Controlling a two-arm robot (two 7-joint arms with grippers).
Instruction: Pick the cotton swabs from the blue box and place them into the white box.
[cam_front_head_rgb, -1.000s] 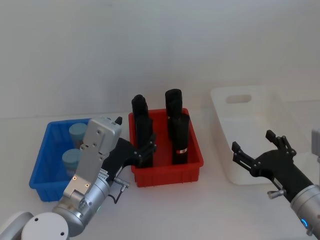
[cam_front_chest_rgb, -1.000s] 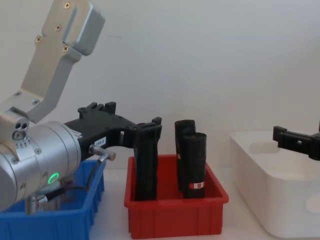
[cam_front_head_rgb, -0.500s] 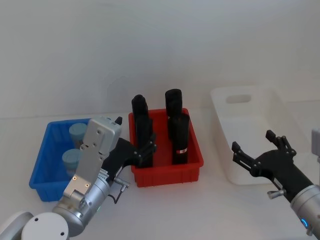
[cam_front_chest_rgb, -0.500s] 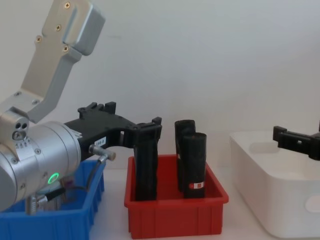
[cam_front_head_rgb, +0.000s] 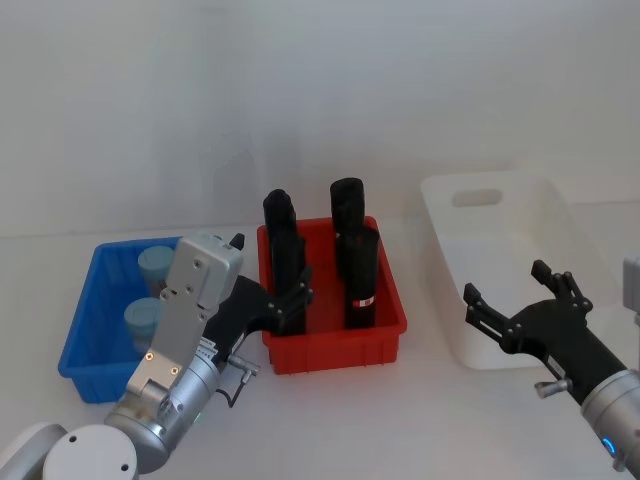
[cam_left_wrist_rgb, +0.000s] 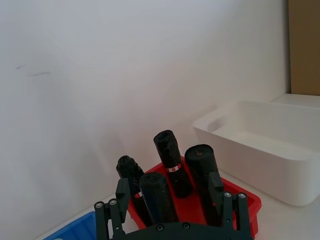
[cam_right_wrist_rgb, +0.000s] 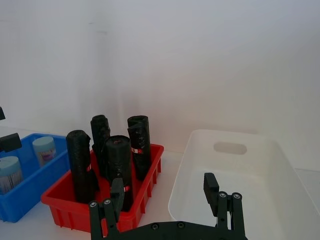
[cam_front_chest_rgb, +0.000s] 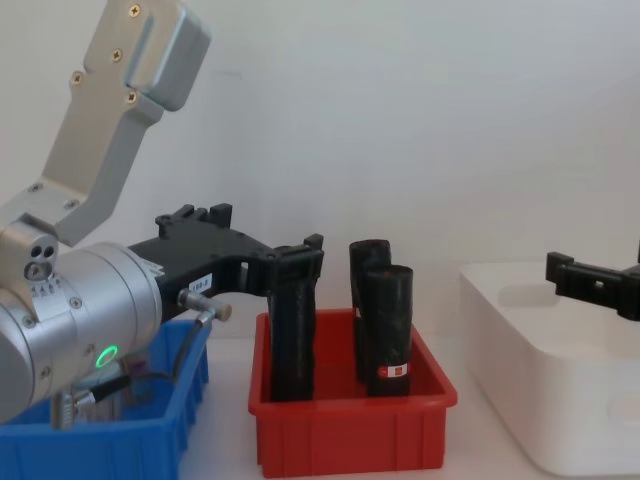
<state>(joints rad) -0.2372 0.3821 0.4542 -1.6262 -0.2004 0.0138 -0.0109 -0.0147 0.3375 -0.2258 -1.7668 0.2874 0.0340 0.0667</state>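
Note:
Two cotton swabs tubs (cam_front_head_rgb: 158, 263) (cam_front_head_rgb: 143, 318) with pale blue lids stand in the blue box (cam_front_head_rgb: 88, 345) at the left of the table. My left gripper (cam_front_head_rgb: 270, 266) hovers open between the blue box and the red bin, holding nothing; the left wrist view shows its fingers (cam_left_wrist_rgb: 122, 192) spread before the black rolls. The white box (cam_front_head_rgb: 500, 186) sits at the right. My right gripper (cam_front_head_rgb: 507, 282) is open and empty, at the white box's near left corner. The right wrist view shows the swabs (cam_right_wrist_rgb: 44, 149) in the blue box (cam_right_wrist_rgb: 30, 192) and the white box (cam_right_wrist_rgb: 200, 142).
A red bin (cam_front_head_rgb: 335, 352) holding several upright black rolls (cam_front_head_rgb: 360, 275) stands between the two boxes, right beside my left gripper. A plain white wall runs behind the table. Bare tabletop lies in front of the bins.

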